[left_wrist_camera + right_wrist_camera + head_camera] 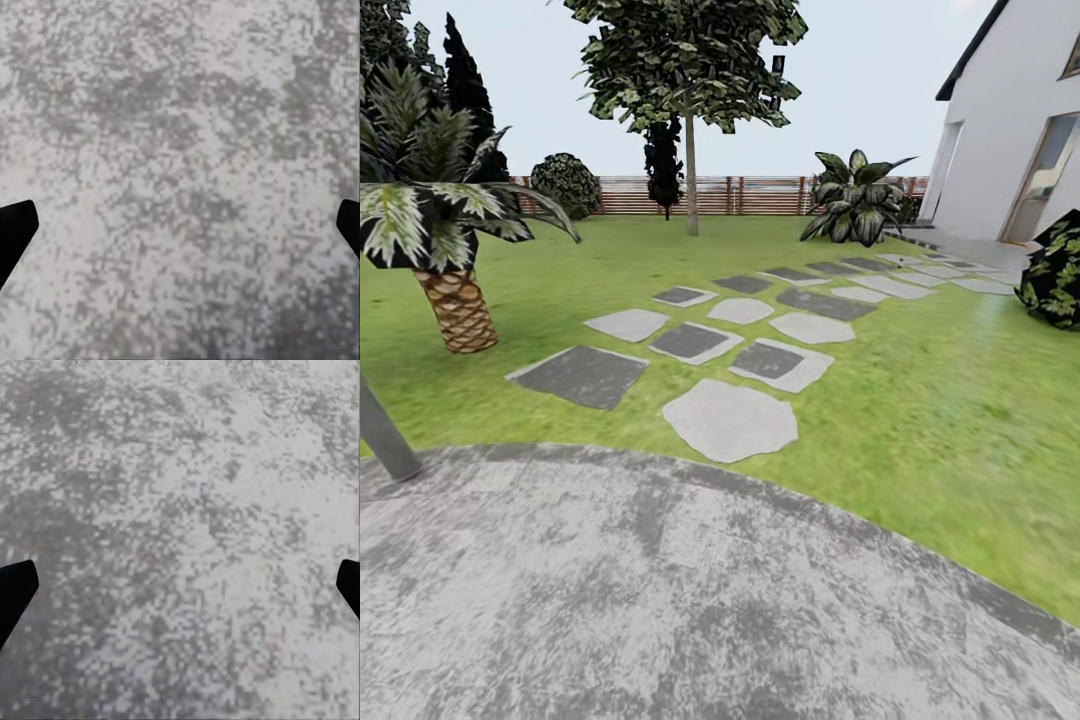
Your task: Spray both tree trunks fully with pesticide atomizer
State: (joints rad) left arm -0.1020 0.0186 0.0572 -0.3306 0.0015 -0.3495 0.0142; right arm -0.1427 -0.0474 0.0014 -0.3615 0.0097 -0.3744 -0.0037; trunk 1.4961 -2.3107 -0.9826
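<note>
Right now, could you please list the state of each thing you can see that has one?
left gripper: open, empty, over mottled grey paving.
right gripper: open, empty, over the same kind of paving.
house door: looks shut.
stepping stones: lying flat in the lawn.
palm: upright.

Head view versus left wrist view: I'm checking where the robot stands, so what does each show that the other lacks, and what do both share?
Head view alone: the garden lawn, stepping stones, a palm, a thin-trunked tree, a broad-leaved bush, the wooden fence and the white house.

Left wrist view alone: the left end effector, its dark fingertips wide apart, holding nothing.

Both: mottled grey paving under the robot.
</note>
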